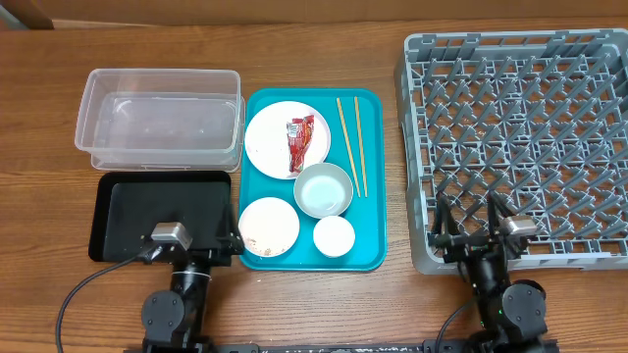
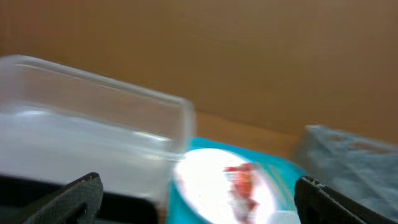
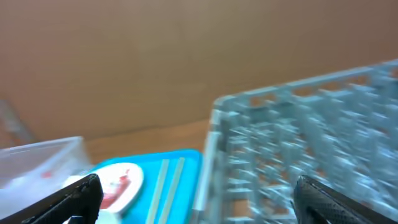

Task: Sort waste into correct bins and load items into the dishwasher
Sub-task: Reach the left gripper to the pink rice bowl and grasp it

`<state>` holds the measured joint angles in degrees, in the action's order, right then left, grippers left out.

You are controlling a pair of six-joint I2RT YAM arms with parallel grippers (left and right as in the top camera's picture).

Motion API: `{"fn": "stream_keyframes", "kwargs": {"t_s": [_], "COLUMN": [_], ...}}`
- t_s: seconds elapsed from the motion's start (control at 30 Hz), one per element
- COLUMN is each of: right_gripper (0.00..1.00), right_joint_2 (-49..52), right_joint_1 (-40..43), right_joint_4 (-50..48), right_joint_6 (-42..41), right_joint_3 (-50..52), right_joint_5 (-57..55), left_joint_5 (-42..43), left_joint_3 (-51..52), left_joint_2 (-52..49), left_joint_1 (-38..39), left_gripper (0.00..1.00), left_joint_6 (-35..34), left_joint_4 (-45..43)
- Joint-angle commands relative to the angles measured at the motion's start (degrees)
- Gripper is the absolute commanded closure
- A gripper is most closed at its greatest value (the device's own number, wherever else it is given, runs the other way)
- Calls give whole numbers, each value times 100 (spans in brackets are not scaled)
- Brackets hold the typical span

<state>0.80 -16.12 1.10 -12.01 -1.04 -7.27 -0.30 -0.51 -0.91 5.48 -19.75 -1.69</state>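
A red snack wrapper [image 1: 298, 144] lies on the large white plate [image 1: 286, 140] at the back of the teal tray [image 1: 373, 211]. A grey-blue bowl [image 1: 323, 189], a smaller plate [image 1: 268, 227] with scraps, a small cup [image 1: 334, 235] and two chopsticks [image 1: 350, 143] also lie on the tray. The clear tub [image 1: 160, 120] and black tray [image 1: 160, 216] are at left, the grey dish rack [image 1: 520, 137] at right. My left gripper [image 1: 192, 246] is open near the black tray's front. My right gripper [image 1: 473, 226] is open at the rack's front edge. Both wrist views are blurred; the wrapper [image 2: 244, 183] shows.
The wooden table runs along the front edge where both arm bases sit. The dish rack [image 3: 311, 143] fills the right wrist view's right side, the teal tray [image 3: 168, 174] its lower left. The clear tub [image 2: 93, 137] fills the left wrist view's left.
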Motion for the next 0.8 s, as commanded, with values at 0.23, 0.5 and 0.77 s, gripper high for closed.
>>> {"fn": "stream_keyframes", "kwargs": {"t_s": [0.23,0.5,0.77], "right_gripper": [0,0,0], "right_joint_2": [103,1967,4006], "right_joint_1": [22,22,22], "right_joint_4": [1051,4179,5838], "right_joint_6": [-20,-17,-20], "right_joint_3": [-1604,-4741,-6542], "right_joint_5": [1810,1720,2251], "left_joint_5": [2140,3163,4680], "left_joint_3": [-1134,-4002,-6057], "left_joint_2": [-74,-2188,-4614], "left_joint_1": [-31,-20,-15], "left_gripper": [0,0,0], "left_joint_6": [-1073,-223,-186], "left_joint_4": [2,3204,4935]}}
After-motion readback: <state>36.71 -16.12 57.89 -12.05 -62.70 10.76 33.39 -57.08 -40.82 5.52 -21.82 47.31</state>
